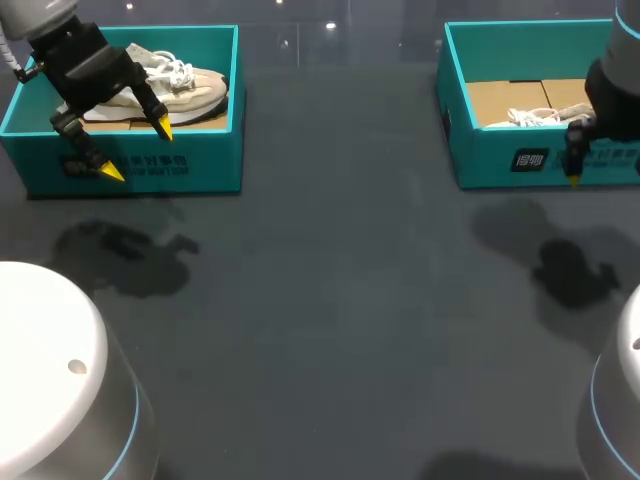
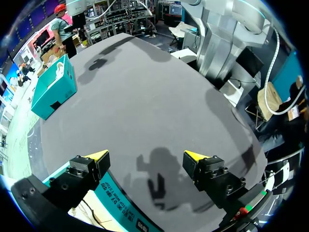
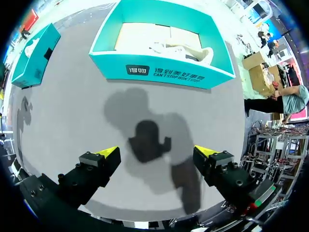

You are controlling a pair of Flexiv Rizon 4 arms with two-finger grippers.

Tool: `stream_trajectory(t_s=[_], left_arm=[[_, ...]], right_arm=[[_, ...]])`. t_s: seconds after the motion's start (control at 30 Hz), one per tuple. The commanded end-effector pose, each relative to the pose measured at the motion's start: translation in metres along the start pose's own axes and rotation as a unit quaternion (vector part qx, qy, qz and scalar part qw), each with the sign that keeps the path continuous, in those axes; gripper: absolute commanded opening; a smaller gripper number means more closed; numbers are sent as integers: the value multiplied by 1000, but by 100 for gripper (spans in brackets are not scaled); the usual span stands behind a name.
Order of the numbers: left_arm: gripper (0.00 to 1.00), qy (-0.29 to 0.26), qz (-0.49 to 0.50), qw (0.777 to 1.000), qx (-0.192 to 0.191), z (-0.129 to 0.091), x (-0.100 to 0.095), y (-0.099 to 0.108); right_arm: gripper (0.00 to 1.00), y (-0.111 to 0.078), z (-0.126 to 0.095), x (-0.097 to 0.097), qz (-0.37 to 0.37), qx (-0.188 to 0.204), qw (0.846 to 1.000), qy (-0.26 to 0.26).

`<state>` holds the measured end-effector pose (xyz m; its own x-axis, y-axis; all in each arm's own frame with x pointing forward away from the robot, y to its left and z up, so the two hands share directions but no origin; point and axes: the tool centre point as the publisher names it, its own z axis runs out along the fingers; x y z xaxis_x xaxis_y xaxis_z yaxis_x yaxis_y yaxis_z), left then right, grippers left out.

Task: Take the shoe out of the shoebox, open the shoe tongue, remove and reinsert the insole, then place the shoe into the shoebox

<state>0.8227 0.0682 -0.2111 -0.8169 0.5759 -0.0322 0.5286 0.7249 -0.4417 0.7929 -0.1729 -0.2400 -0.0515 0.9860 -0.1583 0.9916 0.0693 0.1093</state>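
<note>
Shoes lie in two teal boxes at the far side of the dark counter (image 1: 330, 300). A beige sneaker (image 1: 190, 85) with white laces sits inside the left shoebox (image 1: 215, 150). The left tool (image 1: 138, 150) hangs over the near wall of that box. Its two yellow tips are spread wide and hold nothing. The right shoebox (image 1: 490, 160) has a pale shoe (image 1: 530, 117) in it too, but only the laces and a bit of the side show. The right tool (image 3: 157, 152) hangs over the counter just on the near side of that box, also spread wide with nothing in it. No shoe is out yet, so I think the job is at its very start. Here is what could go wrong. If the left tool goes straight down, one tip may bump the box wall and push the box away. If it pinches only the laces, the sneaker may swing or slip out. The sneaker might also catch on the wall and drag the light box up with it.
</note>
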Motion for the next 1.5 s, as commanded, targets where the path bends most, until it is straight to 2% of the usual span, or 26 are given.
stream_trajectory(t_s=[0.03,0.13,0.2,0.37,0.43,0.9,0.93,1.03,1.2,1.27,1.33,1.4,1.5], left_arm=[[100,1,-23,1000,-16,4,-2,4],[100,14,-9,1000,-17,-1,-6,17],[100,26,13,999,-33,-7,-11,29],[100,58,104,992,-46,-26,-26,64],[100,72,159,981,-84,-36,-31,79],[100,72,159,981,-84,-36,-31,79],[100,73,166,979,-97,-39,-34,89],[100,95,192,972,-94,-52,-44,123],[100,135,270,946,-117,-69,-60,179],[100,149,295,935,-126,-75,-66,194],[100,160,346,913,-145,-82,-71,207],[100,177,411,880,-159,-89,-77,221],[100,177,411,880,-159,-89,-77,221]], right_arm=[[100,-5,0,-2,0,-12,1000,1],[100,-5,0,-2,0,-12,1000,1],[100,-5,0,-2,0,-12,1000,1],[100,-5,0,-2,0,-12,1000,1],[100,-5,0,-2,0,-12,1000,1],[100,-5,0,-2,0,-12,1000,1],[100,-5,0,-2,0,-12,1000,1],[100,-5,0,-2,0,-12,1000,1],[100,-5,0,-2,0,-12,1000,1],[100,-5,0,-2,0,-12,1000,1],[100,-5,0,-2,0,-12,1000,1],[100,-5,0,-2,0,-12,1000,1],[100,-5,0,-2,0,-12,1000,1]])
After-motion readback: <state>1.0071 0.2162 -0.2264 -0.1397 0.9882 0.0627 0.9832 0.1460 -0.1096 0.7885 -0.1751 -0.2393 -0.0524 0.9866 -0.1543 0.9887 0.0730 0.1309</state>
